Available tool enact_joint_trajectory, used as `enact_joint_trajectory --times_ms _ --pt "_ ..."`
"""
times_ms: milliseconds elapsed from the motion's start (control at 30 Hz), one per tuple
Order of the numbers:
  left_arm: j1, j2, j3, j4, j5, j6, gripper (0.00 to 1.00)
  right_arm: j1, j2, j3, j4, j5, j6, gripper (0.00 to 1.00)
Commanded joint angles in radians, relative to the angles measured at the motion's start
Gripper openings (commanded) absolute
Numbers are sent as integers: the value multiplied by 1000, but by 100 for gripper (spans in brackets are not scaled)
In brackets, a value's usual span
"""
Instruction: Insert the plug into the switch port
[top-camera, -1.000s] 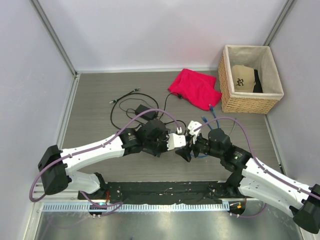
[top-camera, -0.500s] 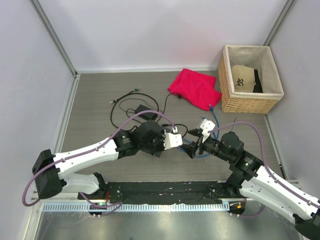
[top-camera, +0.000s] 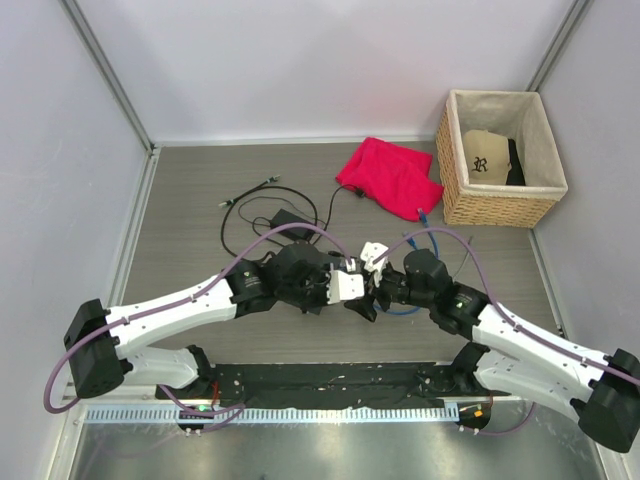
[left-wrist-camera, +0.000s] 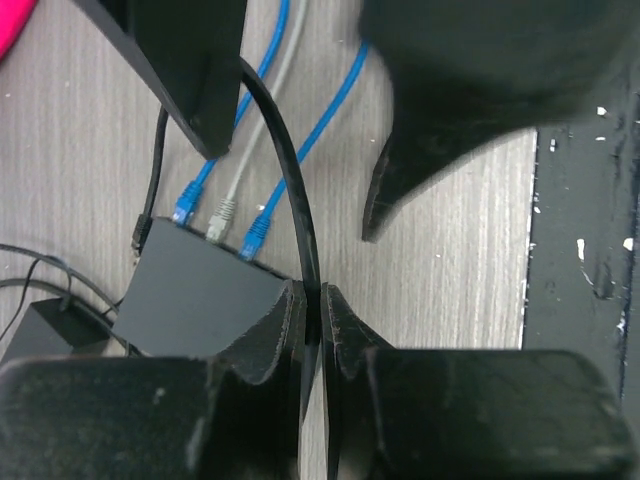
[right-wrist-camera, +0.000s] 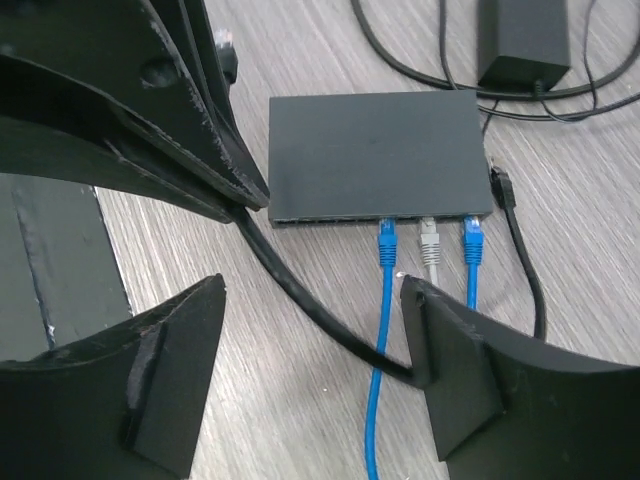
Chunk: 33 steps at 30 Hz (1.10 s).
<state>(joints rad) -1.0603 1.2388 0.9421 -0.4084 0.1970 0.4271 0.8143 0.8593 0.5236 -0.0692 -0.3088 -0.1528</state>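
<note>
Your top view looks down from high up, far from the switch (right-wrist-camera: 375, 155), taking in the whole table (top-camera: 190, 180). Your left wrist view sits close behind the switch, facing past its sockets (right-wrist-camera: 430, 217). Your right wrist view sits close on the socket side, facing back. Both share the switch and its three plugged cables (right-wrist-camera: 384, 300).

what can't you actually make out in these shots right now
- Right wrist: the black cable runs behind the open right gripper, so whether it ends in the loose black plug is unclear.
- Right wrist: the switch has a socket edge too dark to count free ports.
- Top external: the arms' wrists hide the switch, and the left gripper, shut on the black cable, is too small to judge.
</note>
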Motion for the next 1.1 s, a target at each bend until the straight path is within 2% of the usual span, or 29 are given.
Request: enact_joint_trajectory --times_ms 0,33,67,133,167,200,233,267,300,333,367,433,467,567,600,667,700,733,800,900,933,1067 --pt "-1 -30 21 17 51 15 13 0 30 53 39 -55 -47 68" --pt "-1 -30 20 20 51 15 14 2 35 55 39 -59 -45 61" --pt "-1 -30 17 23 50 12 18 0 38 53 40 -62 -45 45" --pt "-1 -30 14 31 36 7 21 0 46 50 40 -56 -42 29" --pt "-1 -32 6 43 27 1 24 2 44 44 40 -49 -42 12" --pt "-1 -38 0 54 18 -5 26 0 44 39 39 -40 -41 2" --pt "-1 -41 -6 68 -13 -22 30 0 41 38 37 -33 -37 1" --pt "-1 -45 -23 104 -40 -36 41 0 38 32 34 -26 -34 1" --pt "-1 -51 -34 127 -74 -56 43 0 35 30 25 -7 -33 1" --pt "2 -68 -45 153 -123 -74 49 0 26 29 22 3 -28 1" --pt "3 -81 -54 214 -166 -137 63 0 23 23 22 13 -25 1" --pt "19 -99 -88 287 -250 -221 72 0 9 10 23 42 -22 1" --pt "23 -120 -97 337 -322 -326 81 0 6 -2 25 54 -25 1" --pt "49 -145 -118 384 -494 -502 91 0 3 -20 31 74 -25 1" --pt "60 -148 -117 372 -548 -624 93 0 3 -25 43 74 -21 1" --pt "108 -171 -120 314 -658 -764 98 0 1 -40 57 70 -21 1" --pt "132 -180 -124 292 -668 -904 99 2 0 -46 63 71 -19 1" --pt "196 -190 -137 269 -669 -971 99 0 -3 -51 63 74 -19 1" --pt "300 -213 -158 206 -639 -1193 97 0 -2 -62 101 82 -19 1" --pt "377 -225 -242 243 -543 -1362 92 0 -2 -71 124 83 -16 1" --pt "382 -226 -267 284 -527 -1461 91 2 0 -76 129 85 -11 1" --pt "385 -205 -368 396 -496 -1620 88 0 -20 -108 183 97 10 1"
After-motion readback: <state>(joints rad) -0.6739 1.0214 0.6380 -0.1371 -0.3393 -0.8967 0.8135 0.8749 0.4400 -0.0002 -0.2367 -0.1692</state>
